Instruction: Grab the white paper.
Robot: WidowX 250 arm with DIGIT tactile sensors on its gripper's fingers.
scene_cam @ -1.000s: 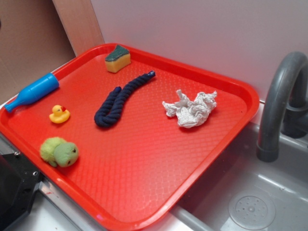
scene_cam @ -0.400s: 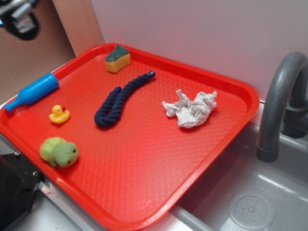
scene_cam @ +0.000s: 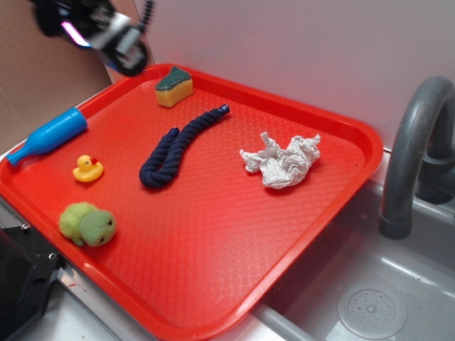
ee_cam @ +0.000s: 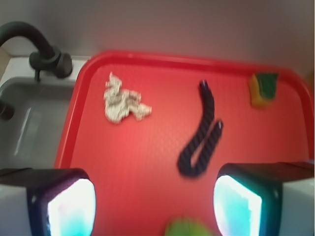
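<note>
White paper (scene_cam: 281, 164) near tray (scene_cam: 213, 298) edge.

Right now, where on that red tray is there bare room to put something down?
The near half of the tray is bare, from the turtle across to below the paper. The far left is crowded: bottle, duck, rope, sponge.
</note>
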